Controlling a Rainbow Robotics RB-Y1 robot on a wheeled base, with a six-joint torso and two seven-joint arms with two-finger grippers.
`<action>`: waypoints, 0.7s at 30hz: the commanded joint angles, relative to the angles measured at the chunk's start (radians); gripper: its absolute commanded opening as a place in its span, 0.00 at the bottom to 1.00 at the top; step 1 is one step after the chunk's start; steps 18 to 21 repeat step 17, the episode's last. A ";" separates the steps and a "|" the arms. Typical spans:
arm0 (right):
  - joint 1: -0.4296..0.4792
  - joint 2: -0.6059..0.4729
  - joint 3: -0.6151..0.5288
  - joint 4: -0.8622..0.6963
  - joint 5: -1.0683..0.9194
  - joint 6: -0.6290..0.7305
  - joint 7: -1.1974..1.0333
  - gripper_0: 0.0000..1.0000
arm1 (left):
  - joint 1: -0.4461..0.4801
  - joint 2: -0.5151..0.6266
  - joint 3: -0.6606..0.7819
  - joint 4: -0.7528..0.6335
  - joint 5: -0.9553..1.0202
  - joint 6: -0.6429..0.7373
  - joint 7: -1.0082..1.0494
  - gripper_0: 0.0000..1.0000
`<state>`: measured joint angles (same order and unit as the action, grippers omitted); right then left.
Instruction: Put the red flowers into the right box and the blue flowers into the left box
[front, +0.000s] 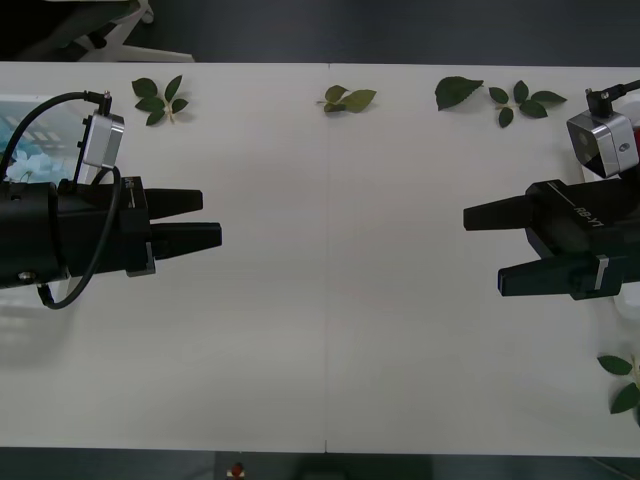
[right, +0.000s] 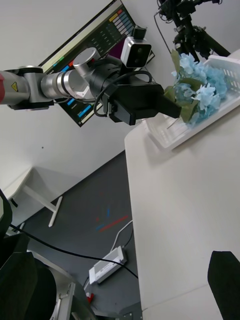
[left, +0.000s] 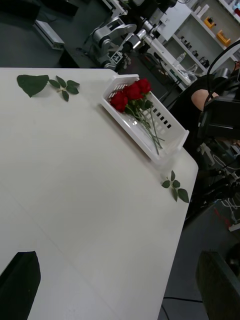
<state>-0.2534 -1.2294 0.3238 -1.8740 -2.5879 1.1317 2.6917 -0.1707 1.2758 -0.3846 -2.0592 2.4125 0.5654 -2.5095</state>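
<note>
We judged sorting finished: roses (left: 132, 92) boxed, left gripper (front: 205, 220) and right gripper (front: 480, 245) apart, empty; retract level.

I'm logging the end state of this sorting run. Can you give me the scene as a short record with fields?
red flowers: lying in the right box
blue flowers: lying in the left box
left gripper: open, holding nothing, above the table on its left side
right gripper: open, holding nothing, above the table's right side
loose leaf sprigs: on the table near its edges
</note>
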 joint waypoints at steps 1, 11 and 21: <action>0.002 0.004 0.001 -0.028 -0.014 -0.010 0.014 1.00 | 0.013 0.025 0.013 -0.021 -0.004 0.005 0.028 0.90; 0.002 0.022 0.001 -0.028 -0.024 -0.021 0.014 1.00 | 0.013 0.025 0.013 -0.021 -0.004 0.005 0.028 0.90; 0.002 0.022 0.001 -0.028 -0.024 -0.021 0.014 1.00 | 0.013 0.025 0.013 -0.021 -0.004 0.005 0.028 0.90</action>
